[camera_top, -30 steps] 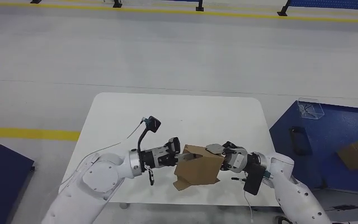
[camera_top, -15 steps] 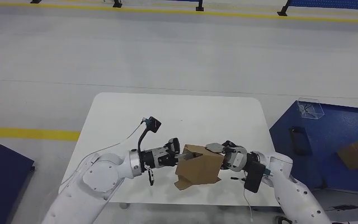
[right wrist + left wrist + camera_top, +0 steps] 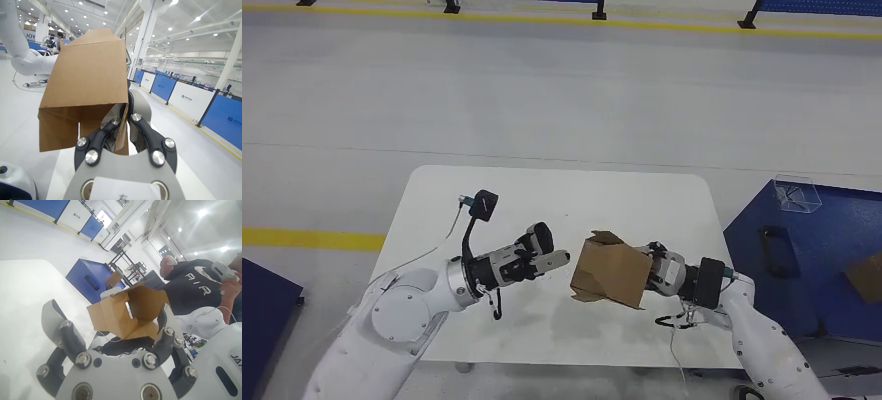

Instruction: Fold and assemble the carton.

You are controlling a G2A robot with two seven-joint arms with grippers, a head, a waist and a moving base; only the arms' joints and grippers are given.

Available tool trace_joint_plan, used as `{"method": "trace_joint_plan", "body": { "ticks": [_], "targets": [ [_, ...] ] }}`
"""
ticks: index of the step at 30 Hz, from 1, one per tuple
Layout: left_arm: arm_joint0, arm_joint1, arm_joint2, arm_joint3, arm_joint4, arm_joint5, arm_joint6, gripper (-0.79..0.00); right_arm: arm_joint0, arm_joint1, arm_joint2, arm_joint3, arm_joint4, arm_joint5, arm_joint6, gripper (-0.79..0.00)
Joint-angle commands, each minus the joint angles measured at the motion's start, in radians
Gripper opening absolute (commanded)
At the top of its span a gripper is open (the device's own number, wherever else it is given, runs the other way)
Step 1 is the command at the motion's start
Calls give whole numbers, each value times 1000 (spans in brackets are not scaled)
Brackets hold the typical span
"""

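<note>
1. The carton (image 3: 610,272) hangs over the table (image 3: 542,200) near its right side and looks lifted clear of it. The right gripper (image 3: 123,113) is clamped on one thin wall at the carton's near end, and nothing else is holding the carton.
2. The left gripper (image 3: 550,260) stands apart from the carton, fingers spread wide and empty, facing the open mouth.
3. Risk: a pinch on a single edge gives little control. Pushing on a flap could make the carton swing around the grip or slide out, and the pinched wall may crease.
4. Risk: the sleeve is not squared. A push from the left side could flatten it into a parallelogram instead of folding the flap (image 3: 143,330) along its score.
5. Risk: the spread left fingers might snag a loose flap edge going in and bend it the wrong way.
6. Material: brown corrugated board with a matte, lightly fibrous face — stiff across the panels and weak at the creases.
7. Shape: a four-walled tube open at both ends, with a notched flap hanging at the mouth and a small cut-out slot in one inner wall.
</note>
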Motion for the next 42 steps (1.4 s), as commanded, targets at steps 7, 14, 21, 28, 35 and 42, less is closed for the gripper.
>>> {"method": "trace_joint_plan", "body": {
  "ticks": [7, 14, 21, 28, 35, 42],
  "targets": [
    [18, 0, -10, -31, -86, -4, -27, 0, -8, -6, -12, 5, 138, -53, 47, -785],
    [79, 12, -92, -82, -381, -64, -164, 0, 67, -16, -88, 89, 425, -177, 214, -785],
    [80, 13, -55, -140, -141, 39, -156, 0, 148, 13, -227, 86, 574, -177, 282, -785],
    [47, -2, 15, -147, 65, 138, -34, 0, 195, 53, -297, 87, 545, -177, 220, -785],
    [28, -11, 31, -127, 46, 205, -10, 0, 204, 92, -333, 79, 470, -177, 122, -785],
    [20, -16, 31, -113, 27, 212, -11, 0, 218, 116, -343, 92, 416, -177, 50, -785]
  ]
}}
